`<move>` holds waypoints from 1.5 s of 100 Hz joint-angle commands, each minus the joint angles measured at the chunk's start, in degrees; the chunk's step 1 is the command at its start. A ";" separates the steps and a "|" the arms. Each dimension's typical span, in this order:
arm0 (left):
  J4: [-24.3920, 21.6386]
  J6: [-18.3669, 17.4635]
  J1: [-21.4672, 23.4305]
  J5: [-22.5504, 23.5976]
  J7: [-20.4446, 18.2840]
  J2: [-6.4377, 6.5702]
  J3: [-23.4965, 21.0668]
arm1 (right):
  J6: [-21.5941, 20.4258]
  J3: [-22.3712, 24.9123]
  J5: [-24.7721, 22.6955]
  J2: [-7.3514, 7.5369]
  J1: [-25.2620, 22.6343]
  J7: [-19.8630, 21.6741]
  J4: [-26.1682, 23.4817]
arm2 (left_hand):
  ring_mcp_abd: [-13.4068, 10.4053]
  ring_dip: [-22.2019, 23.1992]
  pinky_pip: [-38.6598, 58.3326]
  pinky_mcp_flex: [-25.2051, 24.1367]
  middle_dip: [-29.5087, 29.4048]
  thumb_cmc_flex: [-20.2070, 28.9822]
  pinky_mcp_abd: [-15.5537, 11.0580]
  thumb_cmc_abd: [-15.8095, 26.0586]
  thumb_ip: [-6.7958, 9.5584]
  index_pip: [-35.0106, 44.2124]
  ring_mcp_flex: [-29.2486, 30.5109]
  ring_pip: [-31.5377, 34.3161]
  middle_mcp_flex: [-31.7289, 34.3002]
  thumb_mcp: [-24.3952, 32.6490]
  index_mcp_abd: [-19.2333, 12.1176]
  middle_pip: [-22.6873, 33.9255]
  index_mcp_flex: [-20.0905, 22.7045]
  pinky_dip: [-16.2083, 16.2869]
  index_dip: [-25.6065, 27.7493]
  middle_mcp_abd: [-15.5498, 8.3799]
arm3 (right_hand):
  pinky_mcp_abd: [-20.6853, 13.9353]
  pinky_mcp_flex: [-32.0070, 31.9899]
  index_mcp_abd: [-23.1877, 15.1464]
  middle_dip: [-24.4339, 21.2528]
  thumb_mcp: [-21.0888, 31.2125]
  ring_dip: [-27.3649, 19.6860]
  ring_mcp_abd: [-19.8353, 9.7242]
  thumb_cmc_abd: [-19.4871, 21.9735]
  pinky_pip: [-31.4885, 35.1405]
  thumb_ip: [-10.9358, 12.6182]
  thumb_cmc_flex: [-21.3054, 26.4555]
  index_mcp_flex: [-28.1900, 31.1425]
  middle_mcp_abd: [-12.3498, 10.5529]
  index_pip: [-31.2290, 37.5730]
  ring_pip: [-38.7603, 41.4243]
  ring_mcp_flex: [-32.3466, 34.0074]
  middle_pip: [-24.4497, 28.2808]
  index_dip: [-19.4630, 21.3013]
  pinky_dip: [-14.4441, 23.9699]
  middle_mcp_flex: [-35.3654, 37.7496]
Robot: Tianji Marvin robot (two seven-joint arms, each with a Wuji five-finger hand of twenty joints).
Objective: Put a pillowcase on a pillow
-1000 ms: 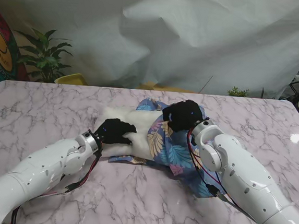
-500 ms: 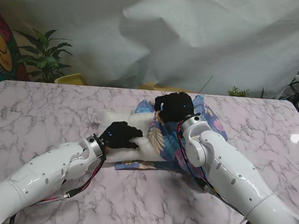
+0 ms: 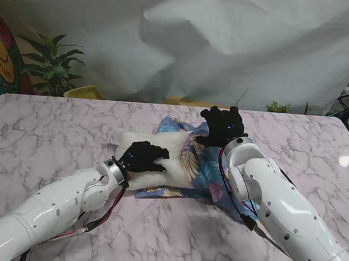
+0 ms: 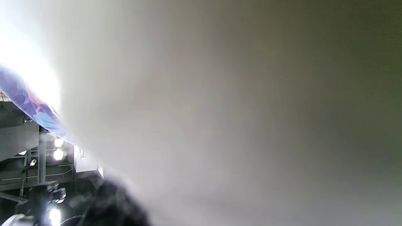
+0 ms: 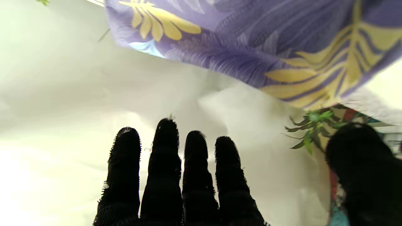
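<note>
- The plump white pillow (image 3: 154, 152) lies near the middle of the pink-veined marble counter (image 3: 46, 131), its left half bare and its right end tucked under patterned cloth.
- The blue-purple pillowcase printed with yellow and pink leaves (image 3: 211, 170) covers the pillow's right part and spills out in folds over the counter to the right and towards me; a narrow strip of it also shows under the pillow's near edge.
- The left hand (image 3: 144, 157), in a black glove, lies on top of the bare white part of the pillow with its fingers curled down into the stuffing, so it grips or presses the pillow there.
- In the left wrist view almost everything is a blurred pale surface pressed close to the lens, with a sliver of the pillowcase (image 4: 28, 103) at one edge.
- The right hand (image 3: 225, 127), also black-gloved, is raised just past the far edge of the pillowcase with its fingers spread wide and upright, holding nothing.
- The right wrist view confirms it: four straight fingers (image 5: 163, 163) stand slightly apart and the thumb is off to the side, with a fold of the pillowcase (image 5: 251, 47) hanging beyond them, not touched.
- Behind the counter hangs a crumpled white sheet backdrop (image 3: 231, 44).
- A leafy green potted plant (image 3: 52, 65) stands at the far left corner, beside a yellow pot rim (image 3: 83, 91).
</note>
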 commanded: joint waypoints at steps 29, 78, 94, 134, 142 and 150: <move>-0.97 3.07 1.12 -2.14 -2.17 -1.05 -1.64 | 15.30 -0.17 -5.26 -0.92 -10.13 0.72 -12.62 | -11.85 1.94 3.36 1.65 -0.69 9.03 0.37 8.77 2.30 4.70 6.60 11.94 1.58 7.03 -0.02 4.87 2.39 0.89 2.35 -1.75 | -1.29 6.79 -5.71 6.52 -6.70 6.55 -3.14 7.21 7.46 2.18 -0.87 12.11 -1.81 4.46 14.00 6.84 6.82 12.96 4.69 9.11; -4.73 9.91 3.27 -3.98 -1.42 -2.30 -4.04 | 17.26 -4.13 5.29 -0.50 -10.10 4.22 -8.07 | -12.52 1.20 4.06 2.81 -1.32 9.03 0.31 9.28 2.39 4.22 6.92 12.35 1.46 7.35 0.88 5.39 2.06 0.11 3.29 -1.27 | -0.58 15.63 -7.17 9.25 -7.29 13.24 -3.72 9.02 10.31 2.32 1.12 19.00 -2.19 9.27 16.61 18.87 4.24 10.42 11.56 19.18; -6.04 9.78 4.07 -3.54 -1.78 -2.02 -4.61 | 20.51 -5.90 2.45 -0.37 -7.97 4.51 -4.35 | -12.73 0.98 4.28 3.00 -1.47 9.03 0.23 9.30 2.38 4.08 6.99 12.52 1.50 7.26 0.96 5.47 2.08 -0.18 3.48 -1.16 | -0.61 14.68 -4.01 8.02 -7.74 12.94 -3.77 8.61 9.58 2.35 0.50 16.82 -0.61 4.54 15.48 17.68 3.51 7.23 11.93 16.04; -5.80 10.04 4.33 -3.98 -0.84 -2.46 -4.21 | 20.56 -10.42 7.76 -1.02 -2.28 2.36 1.74 | -13.22 0.69 4.83 3.87 -1.63 9.03 -0.01 9.53 2.50 3.81 7.51 12.85 1.64 7.13 1.15 5.50 2.00 -0.62 3.63 -1.05 | -0.46 12.75 -5.14 8.83 -7.32 13.66 -4.76 5.11 8.95 1.18 -2.50 16.10 -1.75 4.73 17.53 16.33 6.25 6.99 12.19 14.72; -5.63 10.68 4.19 -4.40 -0.64 -2.74 -3.97 | 19.78 -11.23 8.57 -1.17 -1.37 2.13 2.58 | -13.35 0.63 4.94 4.02 -1.64 9.03 -0.06 9.54 2.51 3.76 7.59 12.91 1.67 7.12 1.17 5.52 2.01 -0.75 3.69 -1.00 | -0.52 12.12 -6.48 9.45 -9.59 13.99 -5.28 3.88 8.69 0.73 -1.00 16.50 -2.66 6.57 18.49 16.57 7.25 7.99 12.46 15.36; -5.50 11.14 4.08 -5.02 -0.50 -3.07 -3.82 | 19.78 -12.17 9.23 -2.01 -0.59 -2.76 4.92 | -13.41 0.58 5.02 4.16 -1.64 9.03 -0.14 9.62 2.54 3.73 7.68 12.98 1.66 7.11 1.35 5.53 2.06 -0.88 3.75 -0.96 | -1.18 14.54 -13.16 10.64 1.82 15.18 -7.69 -4.25 9.71 1.04 4.80 21.37 -6.88 13.54 21.78 22.10 9.26 11.06 12.70 22.61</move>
